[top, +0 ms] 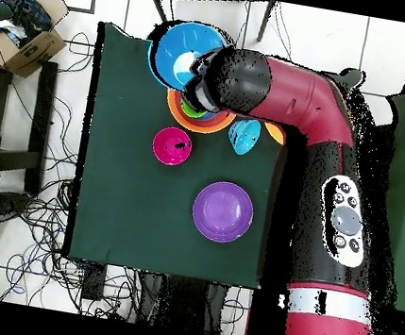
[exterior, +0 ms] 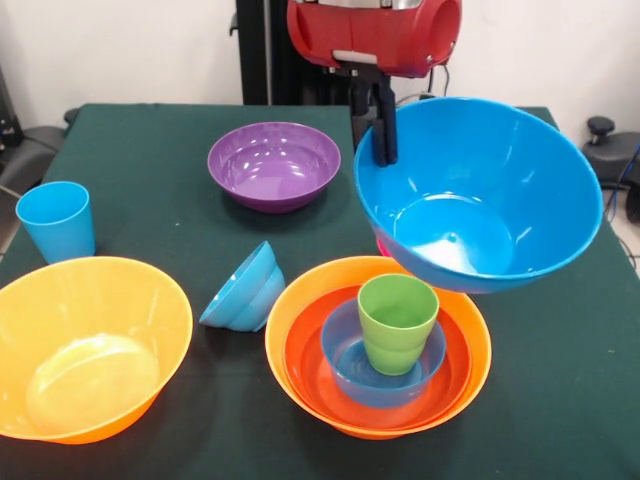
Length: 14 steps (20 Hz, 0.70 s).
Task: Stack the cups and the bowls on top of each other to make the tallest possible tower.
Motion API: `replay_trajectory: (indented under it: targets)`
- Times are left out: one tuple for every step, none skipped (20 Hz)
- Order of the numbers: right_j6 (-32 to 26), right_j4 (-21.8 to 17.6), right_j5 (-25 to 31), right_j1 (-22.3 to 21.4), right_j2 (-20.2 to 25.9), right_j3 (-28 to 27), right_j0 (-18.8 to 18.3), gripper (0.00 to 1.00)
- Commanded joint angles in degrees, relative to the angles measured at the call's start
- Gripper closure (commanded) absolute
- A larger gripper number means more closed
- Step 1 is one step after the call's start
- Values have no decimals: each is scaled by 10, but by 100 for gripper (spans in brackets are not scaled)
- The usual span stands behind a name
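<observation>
Gripper pinched on rim of big blue bowl — bowl lifted, tilted. Tower just below — lime green cup on top, under bowl's edge.

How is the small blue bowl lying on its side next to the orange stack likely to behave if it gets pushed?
The small blue bowl rests tilted on its curved wall, so it would probably rock or roll rather than slide. Its glossy plastic looks light and slippery, so a nudge could send it skidding across the green table. It seems stiff, unlikely to deform.
</observation>
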Motion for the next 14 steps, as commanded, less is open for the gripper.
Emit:
replay_trajectory:
  targets:
    - [-160, -64, 12, 42, 44, -37, -8, 100]
    - [-161, -67, 10, 46, 45, -38, -10, 100]
    - [-162, -69, 9, 49, 48, -40, -13, 100]
    - [-160, -70, 9, 49, 49, -40, -13, 100]
    - [-161, -71, 7, 49, 51, -38, -16, 100]
    - [-162, -73, 5, 50, 54, -39, -18, 100]
    - [-162, -75, 5, 52, 55, -40, -19, 100]
    - [-160, -75, 3, 50, 57, -36, -20, 100]
    - [-158, -75, -2, 46, 58, -29, -21, 100]
    - [-156, -77, -3, 46, 59, -28, -22, 100]
    - [-156, -79, -4, 47, 61, -29, -23, 100]
    - [-156, -79, -11, 44, 64, -18, -26, 100]
    - [-158, -79, -9, 44, 69, -18, -28, 100]
    - [-157, -80, -7, 46, 71, -21, -29, 100]
